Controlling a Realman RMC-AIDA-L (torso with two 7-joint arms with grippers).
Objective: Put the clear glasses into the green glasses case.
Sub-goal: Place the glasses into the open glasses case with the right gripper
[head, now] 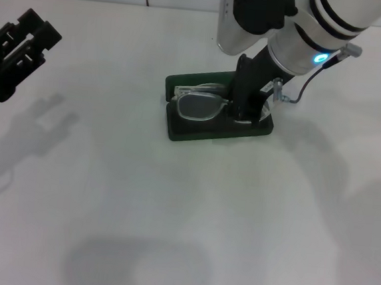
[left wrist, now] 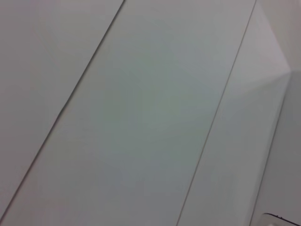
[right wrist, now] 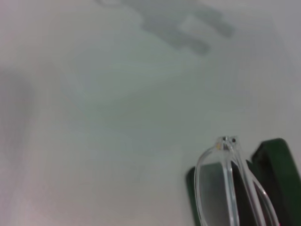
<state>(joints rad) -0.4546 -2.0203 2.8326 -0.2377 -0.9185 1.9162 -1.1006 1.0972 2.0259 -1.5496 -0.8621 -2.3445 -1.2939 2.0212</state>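
The green glasses case [head: 208,132] lies open in the middle of the white table, its lid [head: 182,84] on the far side. The clear glasses [head: 200,106] hang above the case's tray, one lens toward the left end. My right gripper [head: 245,111] reaches down at a slant above the right half of the case, shut on the glasses near their right lens. In the right wrist view the clear glasses [right wrist: 225,162] show close up, with the green glasses case [right wrist: 276,162] just behind them. My left gripper [head: 28,35] hangs open above the table at the far left, well away from the case.
The white table [head: 171,214] spreads on all sides of the case. A thin cable [head: 300,92] loops off my right wrist beside the case's right end. The left wrist view shows only pale panels with seams [left wrist: 84,80].
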